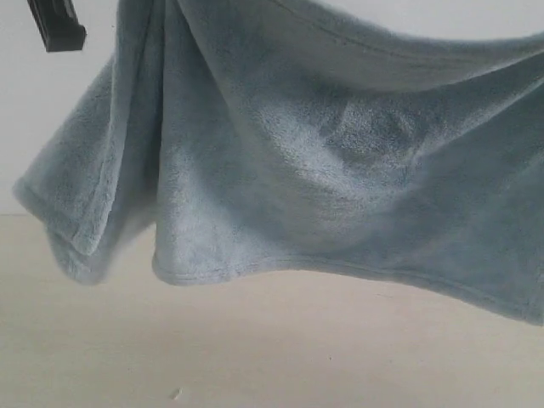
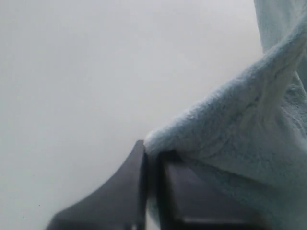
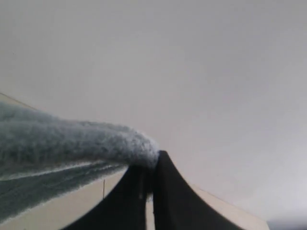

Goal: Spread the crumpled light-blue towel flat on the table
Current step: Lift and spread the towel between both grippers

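The pale blue-grey towel (image 1: pixel 340 161) hangs in the air, filling most of the exterior view. Its hemmed lower edge sags in folds just above the beige table (image 1: pixel 272 348). In the left wrist view my left gripper (image 2: pixel 152 154) is shut on the towel (image 2: pixel 240 124), pinching a bunched edge between its dark fingers (image 2: pixel 124 187). My right gripper (image 3: pixel 153 162) is likewise shut on the towel (image 3: pixel 72 139), a fluffy edge running off to one side of it. In the exterior view both grips are above the frame; only a black arm part (image 1: pixel 56 24) shows at the top left.
A white wall (image 1: pixel 34 102) stands behind the table. A small speck (image 1: pixel 176 393) lies on the tabletop near the front.
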Robot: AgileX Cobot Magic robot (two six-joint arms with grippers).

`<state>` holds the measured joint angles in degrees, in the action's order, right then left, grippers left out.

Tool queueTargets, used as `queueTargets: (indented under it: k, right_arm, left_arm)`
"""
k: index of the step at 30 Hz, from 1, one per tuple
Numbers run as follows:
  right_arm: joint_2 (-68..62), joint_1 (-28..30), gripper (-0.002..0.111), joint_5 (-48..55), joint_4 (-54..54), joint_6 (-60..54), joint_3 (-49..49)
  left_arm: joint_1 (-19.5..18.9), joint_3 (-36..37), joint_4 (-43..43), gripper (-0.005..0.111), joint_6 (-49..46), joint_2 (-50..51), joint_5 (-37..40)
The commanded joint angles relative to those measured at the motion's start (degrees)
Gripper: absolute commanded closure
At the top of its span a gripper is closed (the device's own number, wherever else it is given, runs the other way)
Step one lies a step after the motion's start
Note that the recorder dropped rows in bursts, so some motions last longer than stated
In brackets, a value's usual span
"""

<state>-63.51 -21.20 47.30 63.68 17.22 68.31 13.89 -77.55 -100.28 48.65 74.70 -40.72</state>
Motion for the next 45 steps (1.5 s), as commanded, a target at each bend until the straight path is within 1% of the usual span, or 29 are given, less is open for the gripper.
queueTargets:
  k: [1, 2, 3, 8, 11, 13, 16, 18, 19, 21, 23, 25, 31, 34, 37, 40, 45]
  right_arm:
    - [0.56, 0.03, 0.108, 2.47, -2.99, -0.05, 0.35]
    - [0.56, 0.03, 0.108, 2.60, -3.61, -0.82, 0.35]
    - [0.56, 0.03, 0.108, 2.60, -4.50, -1.93, 0.35]
    - [0.56, 0.03, 0.108, 3.54, -4.36, -2.72, 0.35]
    - [2.06, 0.03, 0.108, 6.99, -4.07, -3.06, 0.35]
    - [3.55, 0.03, 0.108, 8.78, -4.82, -4.67, 0.35]
    - [7.32, 0.03, 0.108, 11.03, -8.42, -8.18, 0.35]
    - [9.94, 0.03, 0.108, 12.97, -12.45, -12.62, 0.35]
    - [12.33, 0.03, 0.108, 14.65, -14.92, -15.88, 0.35]
    - [15.37, 0.03, 0.108, 16.39, -17.33, -17.62, 0.35]
    - [17.13, 0.03, 0.108, 16.70, -18.85, -17.92, 0.35]
    - [18.37, 0.03, 0.108, 16.70, -20.28, -18.03, 0.35]
    - [17.56, 0.03, 0.108, 15.69, -26.75, -21.29, 0.35]
    - [15.88, 0.03, 0.108, 15.68, -29.37, -22.30, 0.35]
    - [12.38, 0.03, 0.108, 15.78, -30.20, -22.30, 0.35]
    - [7.65, 0.03, 0.108, 15.02, -30.20, -22.30, 0.35]
    - [0.09, 0.03, 0.108, 12.42, -30.08, -22.30, 0.35]
  left_arm:
    - [-0.17, 0.31, 0.34, 0.103, 7.04, -1.33, 0.30]
    - [-0.17, 0.41, 0.34, 0.103, 9.99, -1.33, 0.30]
    - [-0.17, 1.02, 0.34, 0.103, 10.85, -1.33, 0.30]
    - [-0.17, 6.79, 0.34, 0.103, 10.87, -3.31, 0.30]
    - [-0.17, 9.66, 0.34, 0.103, 10.97, -7.48, 0.30]
    - [-0.17, 10.32, 0.34, 0.103, 13.09, -10.44, 0.30]
    - [-0.17, 10.51, 0.34, 0.103, 21.25, -15.20, 0.30]
    - [-0.17, 10.51, 0.34, 0.103, 23.06, -17.60, -0.71]
    - [-0.17, 10.51, 0.34, 0.103, 23.82, -19.29, -2.39]
    - [-0.17, 10.51, 0.34, 0.103, 24.59, -21.73, -5.59]
    - [-0.17, 10.51, 0.34, 0.103, 28.43, -23.20, -6.15]
    - [-0.17, 10.51, 0.34, 0.103, 30.26, -23.82, -6.24]
    - [-0.17, 11.76, 0.34, 0.103, 31.73, -22.10, -9.07]
    - [-0.17, 15.96, 0.34, 0.103, 32.72, -19.21, -9.61]
    - [-0.17, 21.52, 0.34, 0.103, 32.13, -15.25, -7.63]
    - [-0.17, 25.33, 0.34, 0.103, 28.70, -11.42, -4.00]
    - [-0.17, 27.97, 0.34, 0.103, 24.81, -5.45, -2.11]
